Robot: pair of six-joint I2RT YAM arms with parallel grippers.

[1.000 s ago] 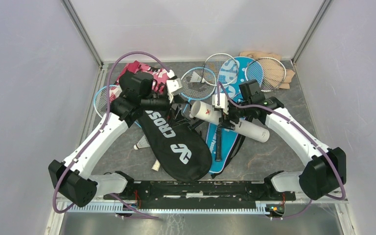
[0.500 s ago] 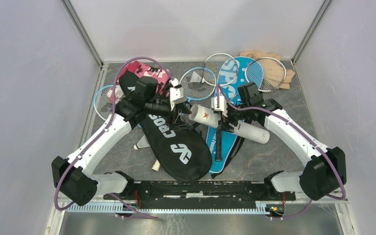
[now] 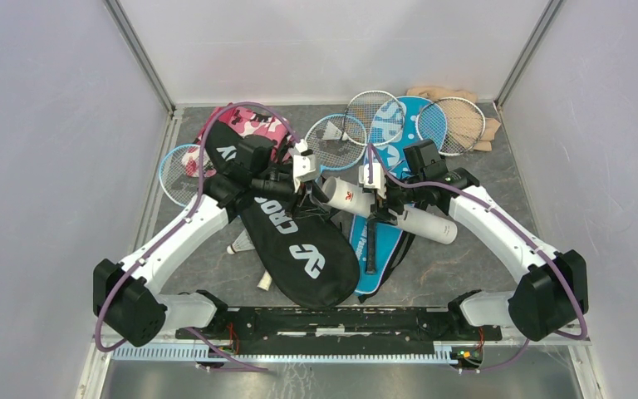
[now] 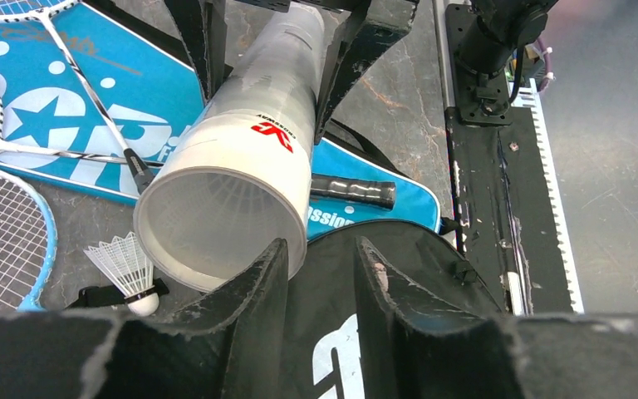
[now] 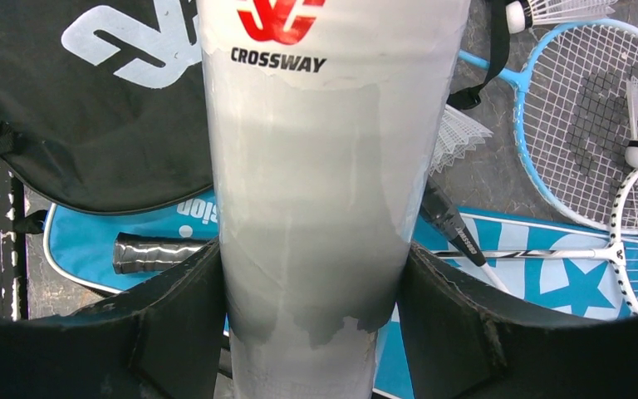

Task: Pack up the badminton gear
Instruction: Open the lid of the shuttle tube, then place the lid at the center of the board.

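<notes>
Grips the long white tube [image 5: 316, 150] mid-body with the right claw [image 5: 311, 266], one finger pressed to each side. Holds it raised over the blue "SPORT" racket cover [image 3: 385, 253], open mouth pointed toward the left claw [image 4: 321, 249]. Same hold, nearly the same spot as a second ago. Has moved the left claw only slightly, keeping it just in front of the tube mouth, above the black "CROSSWAY" racket cover [image 3: 299, 241]. Has narrowed it from wide apart to a partial gap, with nothing between the fingers and only black cover showing through. Leaves more of the black cover's far end exposed than before. On the bench [image 3: 465, 258]: white shuttlecock [image 4: 129, 270] just below the tube mouth, second shuttlecock [image 3: 241, 243] left of the black cover, rackets [image 3: 336, 137] fanned along the far side, partly over the blue cover.
</notes>
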